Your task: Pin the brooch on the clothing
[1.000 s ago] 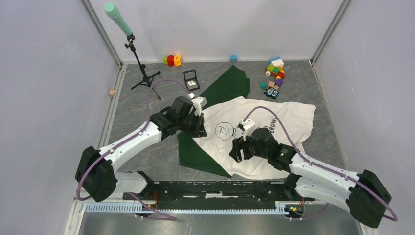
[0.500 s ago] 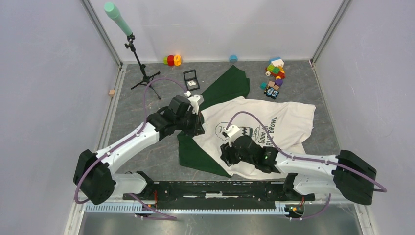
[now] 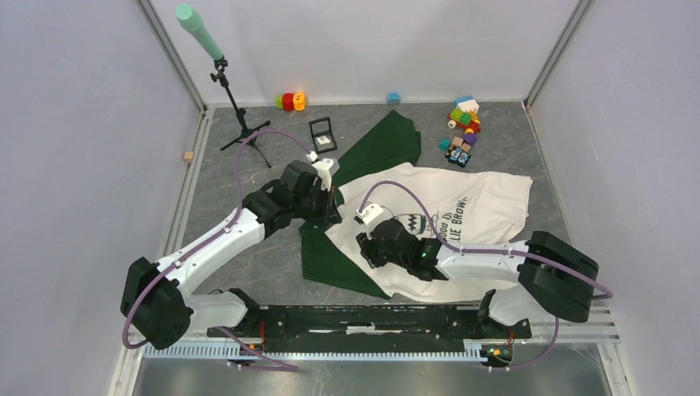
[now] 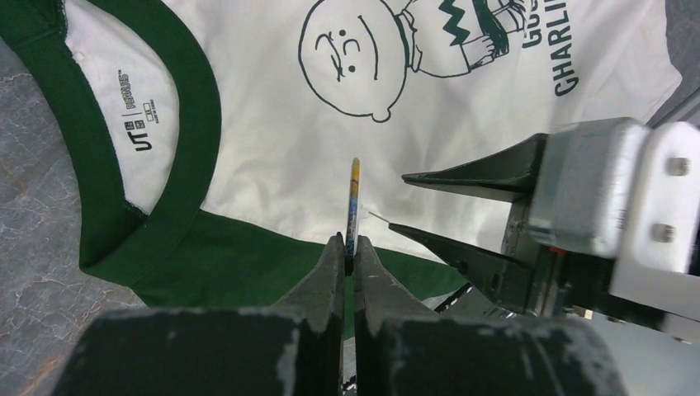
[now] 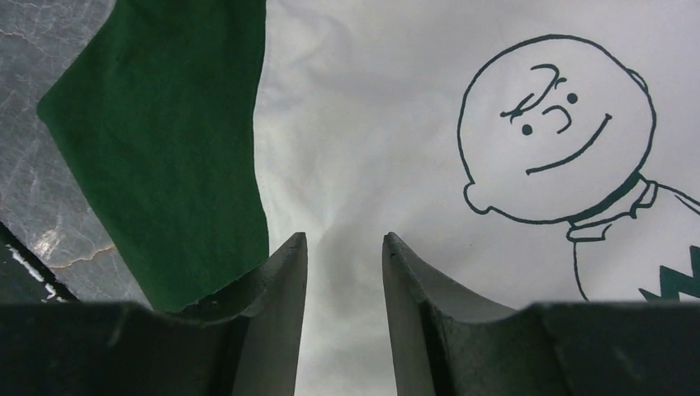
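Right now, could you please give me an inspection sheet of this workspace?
Surface: grey marbled table, partly under the T-shirt.
Job's things: brooch held edge-on above the T-shirt, which lies spread, print up.
Clutter: tripod, black box, toy blocks toward the far edge; wooden cube at left.
Grippers: left gripper shut on the brooch; right gripper open over white fabric beside a green sleeve.
Cables: purple cable loops from each wrist; the right one arcs over the T-shirt.
Surroundings: pale walls, metal frame posts.
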